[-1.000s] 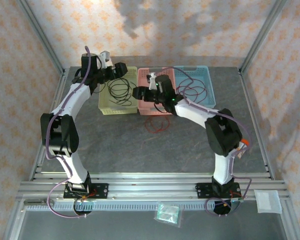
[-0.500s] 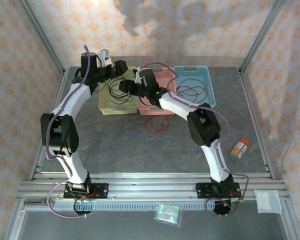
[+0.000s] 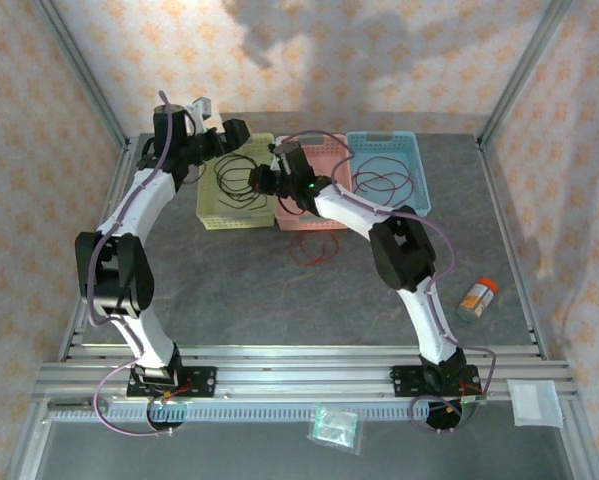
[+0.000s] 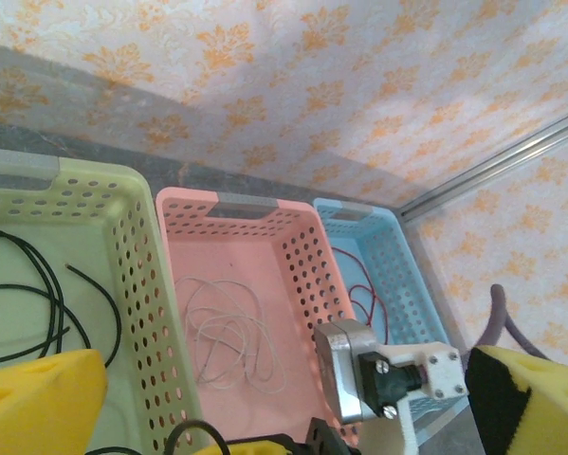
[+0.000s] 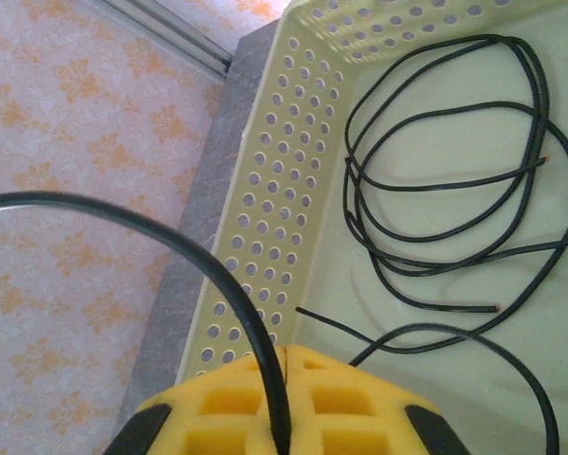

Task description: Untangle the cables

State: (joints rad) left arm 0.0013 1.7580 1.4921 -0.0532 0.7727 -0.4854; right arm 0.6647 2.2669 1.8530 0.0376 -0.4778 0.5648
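Grey table (image 3: 229, 290) carries, nearest the arm bases, a jar with an orange lid and, further back, a red cable loop (image 3: 314, 250) lying loose just in front of the pink basket (image 3: 309, 222). Beyond it the right gripper (image 5: 284, 379) hangs over the yellow-green basket (image 5: 265, 190), its yellow pads pressed together and pinching a black cable (image 5: 170, 237) that rises from between them and arches off to the side. More black cables (image 5: 435, 218) lie coiled on that basket's floor. Further back, above the basket's far end, the left gripper (image 4: 284, 408) is spread wide, gripping nothing. A pale cable (image 4: 227, 332) lies in the pink basket, and dark red cables (image 3: 384, 183) in the blue basket (image 3: 419, 190).
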